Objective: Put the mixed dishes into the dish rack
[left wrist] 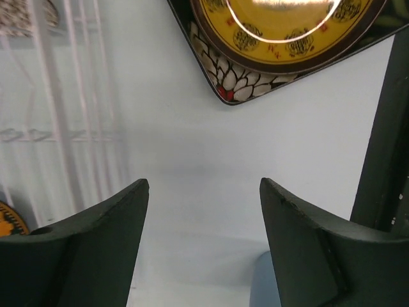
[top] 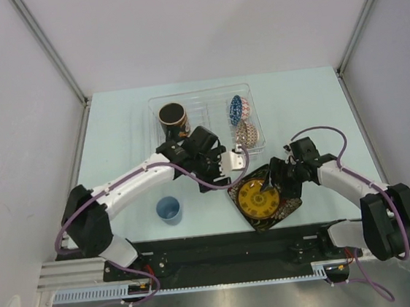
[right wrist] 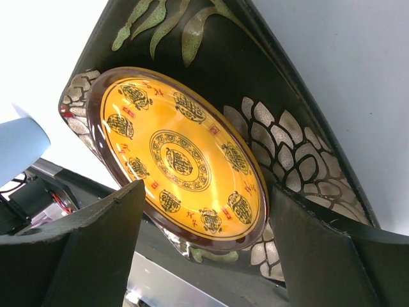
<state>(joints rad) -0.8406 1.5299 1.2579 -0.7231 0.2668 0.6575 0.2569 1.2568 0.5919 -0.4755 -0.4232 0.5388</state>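
The clear dish rack (top: 203, 99) stands at the back of the table. In it are the dark mug (top: 173, 116), the blue patterned bowl (top: 236, 110) and the beige patterned bowl (top: 246, 131), both bowls on edge. The yellow round plate (top: 258, 198) (right wrist: 182, 153) lies on the black floral square plate (top: 283, 212) (right wrist: 300, 147). My right gripper (top: 269, 185) (right wrist: 206, 188) is open, its fingers on either side of the yellow plate's right rim. My left gripper (top: 236, 159) (left wrist: 204, 185) hangs open and empty between the rack and the plates. The small light-blue cup (top: 169, 210) stands alone on the table.
In the left wrist view the rack's ribbed wall (left wrist: 64, 96) is at the left, the square plate's corner (left wrist: 236, 70) at the top, and the black mounting rail along the right edge. White walls enclose the table. The arms' black mounting rail (top: 223, 258) runs along the near edge.
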